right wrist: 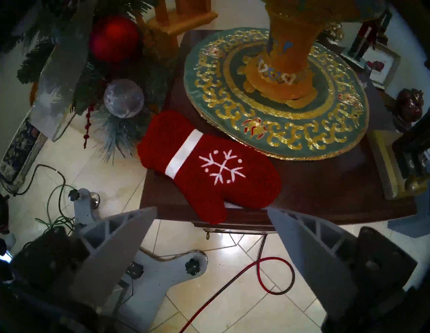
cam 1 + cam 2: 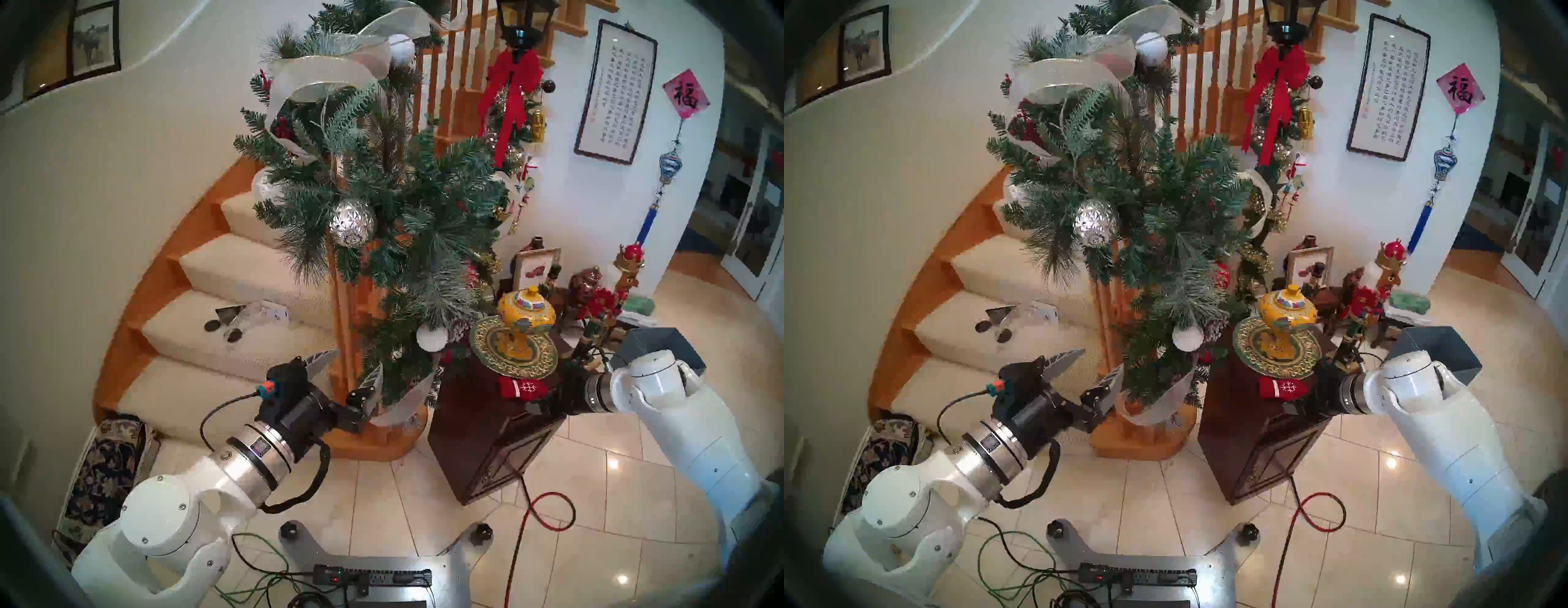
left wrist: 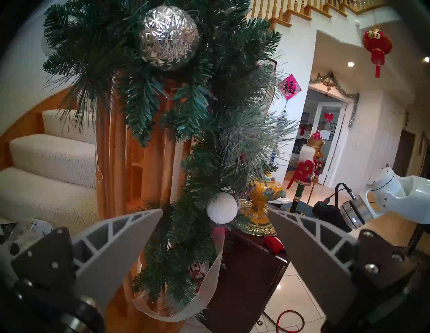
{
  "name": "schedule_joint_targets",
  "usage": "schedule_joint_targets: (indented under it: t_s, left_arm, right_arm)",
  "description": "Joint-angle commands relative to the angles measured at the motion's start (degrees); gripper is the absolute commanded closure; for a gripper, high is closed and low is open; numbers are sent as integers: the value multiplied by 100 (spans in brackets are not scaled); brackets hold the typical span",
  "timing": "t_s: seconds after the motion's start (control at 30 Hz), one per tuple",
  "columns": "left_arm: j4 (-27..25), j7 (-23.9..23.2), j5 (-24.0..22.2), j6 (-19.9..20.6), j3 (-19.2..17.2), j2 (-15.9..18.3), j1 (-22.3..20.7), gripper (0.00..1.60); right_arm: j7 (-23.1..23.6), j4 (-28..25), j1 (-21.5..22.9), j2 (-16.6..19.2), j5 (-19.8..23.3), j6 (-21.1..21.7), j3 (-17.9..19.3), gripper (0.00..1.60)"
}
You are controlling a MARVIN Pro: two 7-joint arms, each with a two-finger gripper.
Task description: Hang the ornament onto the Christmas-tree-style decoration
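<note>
Red felt mitten (image 1: 210, 167): flat on the dark wooden stand (image 1: 325, 193), just ahead of the right gripper (image 1: 211, 210), touching the green-gold plate (image 1: 277, 97).
Right gripper: fingers spread wide, empty.
Left gripper (image 3: 215, 211): wide, empty, garland (image 3: 200, 144) ahead.

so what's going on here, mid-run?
Nothing is grasped yet. The red mitten ornament lies flat on the dark wooden side table, against the green-and-gold plate. The right claw is open at the table's edge, just short of the mitten's thumb. The left claw is open and empty, facing the lower part of the pine garland on the stair post.
</note>
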Motion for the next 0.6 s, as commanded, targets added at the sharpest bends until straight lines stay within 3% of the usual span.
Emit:
schedule_joint_targets:
  t_s: [0.0,0.57]
  left_arm:
    - [-51,10,6,-16,-4,-11,-1,0]
    - [-50,10,6,-16,-5,-11,-1,0]
  right_arm:
    - [44,78,242,-36,-37,-36,-58,0]
    - [80,436,518,-126,-263,-72,-280,0]
